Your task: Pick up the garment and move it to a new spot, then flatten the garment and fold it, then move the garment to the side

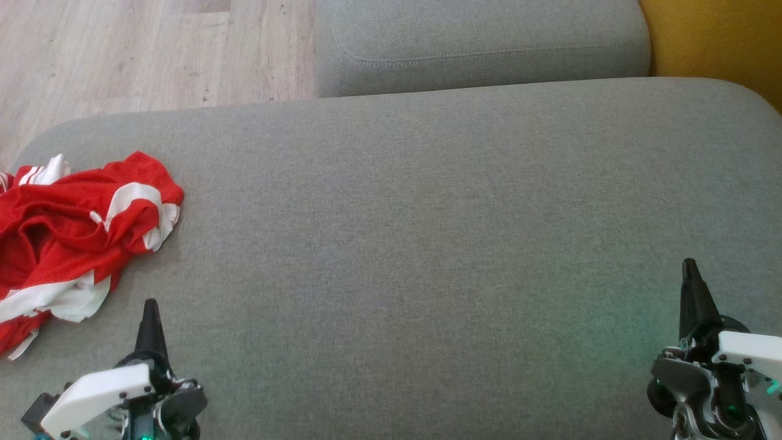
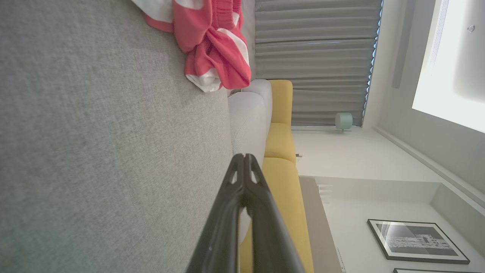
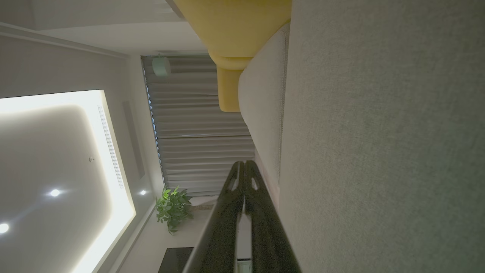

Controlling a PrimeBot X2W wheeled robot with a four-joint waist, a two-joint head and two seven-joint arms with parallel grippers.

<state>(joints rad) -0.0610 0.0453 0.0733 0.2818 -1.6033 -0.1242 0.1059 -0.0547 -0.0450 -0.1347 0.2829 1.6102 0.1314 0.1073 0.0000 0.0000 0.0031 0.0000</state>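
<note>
The garment [image 1: 73, 238] is a crumpled red piece with white stripes, lying in a heap at the left end of the grey cushion [image 1: 427, 244]. In the left wrist view the garment [image 2: 212, 49] shows at the top, well beyond the fingertips. My left gripper [image 1: 149, 305] is shut and empty, low over the cushion just right of the heap's near edge. At the lower right, my right gripper [image 1: 689, 266] is shut and empty, far from the cloth. Both wrist views show the tips pressed together: left gripper [image 2: 243, 156], right gripper [image 3: 244, 163].
A second grey cushion [image 1: 482, 43] lies behind the first, with a yellow seat [image 1: 721, 43] at the back right. Wooden floor [image 1: 140, 55] shows at the upper left, past the cushion's edge. The broad middle of the near cushion is bare fabric.
</note>
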